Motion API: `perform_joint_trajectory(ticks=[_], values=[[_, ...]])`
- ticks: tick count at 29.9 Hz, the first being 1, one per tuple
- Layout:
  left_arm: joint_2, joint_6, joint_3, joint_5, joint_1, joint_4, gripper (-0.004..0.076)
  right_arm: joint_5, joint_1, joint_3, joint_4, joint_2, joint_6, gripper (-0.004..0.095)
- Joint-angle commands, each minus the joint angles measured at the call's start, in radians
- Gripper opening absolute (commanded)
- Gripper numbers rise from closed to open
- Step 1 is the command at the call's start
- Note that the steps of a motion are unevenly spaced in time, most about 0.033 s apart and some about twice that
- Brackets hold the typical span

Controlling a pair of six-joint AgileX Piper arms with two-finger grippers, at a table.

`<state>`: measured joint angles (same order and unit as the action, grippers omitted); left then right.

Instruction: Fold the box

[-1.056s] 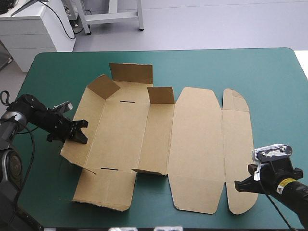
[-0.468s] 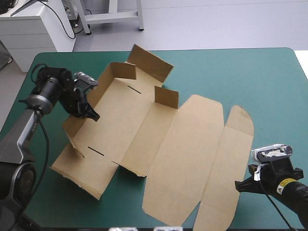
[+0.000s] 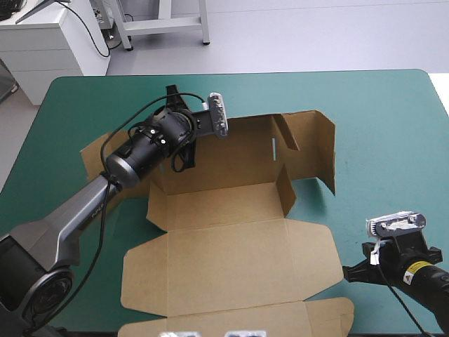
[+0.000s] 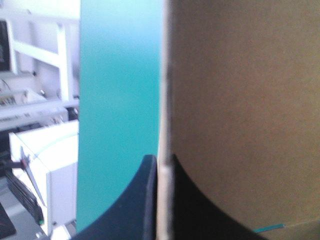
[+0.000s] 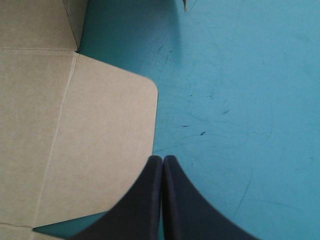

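A: Where's the box [image 3: 231, 210]?
B: Mid-surface [image 3: 393, 126], lid flat toward its near edge. My left pincer [image 4: 161, 165] is clamped on a raised wall toward the far edge. The right pincer [image 5: 162, 161] is pressed together, empty, by the near right corner.
A: Handling?
B: Light, stiff board, I'd say; grip edges beside creases.

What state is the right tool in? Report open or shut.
Shut. Right wrist view: black fingers of the right tool meet in one pointed arch over the teal-green cover, beside the box, holding nothing.
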<state>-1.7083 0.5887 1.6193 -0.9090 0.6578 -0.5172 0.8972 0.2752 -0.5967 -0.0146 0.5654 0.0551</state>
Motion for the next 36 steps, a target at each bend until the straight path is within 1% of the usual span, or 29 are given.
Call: perform_joint_trajectory(ticks=[1,3,4,7,13,15,18,26,30,33,36], values=[[0.05,-0.076,0.033,0.116,0.047,-0.099,-0.0008,-0.025,-0.005,-0.026,0.0,0.001,-0.002,-0.0021],[0.05,-0.162,0.031,0.096,0.063,-0.138,-0.0008,-0.023,-0.005,-0.026,0.0,0.001,0.001,-0.0021],[0.05,-0.178,0.031,0.079,0.071,-0.155,-0.0008,-0.023,-0.005,-0.026,0.0,0.001,0.009,-0.0021],[0.05,-0.216,0.03,0.054,0.09,-0.201,-0.0008,-0.023,-0.005,-0.026,-0.006,0.001,0.009,-0.0021],[0.052,-0.241,0.028,0.054,0.148,-0.261,-0.0008,-0.023,-0.005,-0.026,-0.008,0.001,0.009,-0.0021],[0.052,-0.258,0.009,0.056,0.17,-0.326,-0.0008,-0.023,-0.005,-0.026,-0.008,0.001,0.009,-0.0021],[0.052,-0.328,-0.053,0.058,0.205,-0.479,-0.0008,-0.023,-0.005,-0.026,-0.006,0.001,0.016,-0.0021],[0.056,-0.627,-0.264,0.035,0.297,-0.869,-0.0008,-0.035,-0.005,-0.026,0.001,0.001,0.016,-0.0021],[0.07,-0.718,-0.323,0.011,0.321,-0.954,-0.0008,-0.041,-0.005,-0.026,0.003,0.001,0.018,-0.0021],[0.088,-0.724,-0.358,-0.018,0.339,-0.954,-0.0008,-0.062,-0.005,-0.026,0.005,0.001,0.025,-0.0021],[0.123,-0.726,-0.398,-0.034,0.363,-0.951,-0.0008,-0.107,-0.005,-0.037,0.015,0.005,0.048,-0.0021]])
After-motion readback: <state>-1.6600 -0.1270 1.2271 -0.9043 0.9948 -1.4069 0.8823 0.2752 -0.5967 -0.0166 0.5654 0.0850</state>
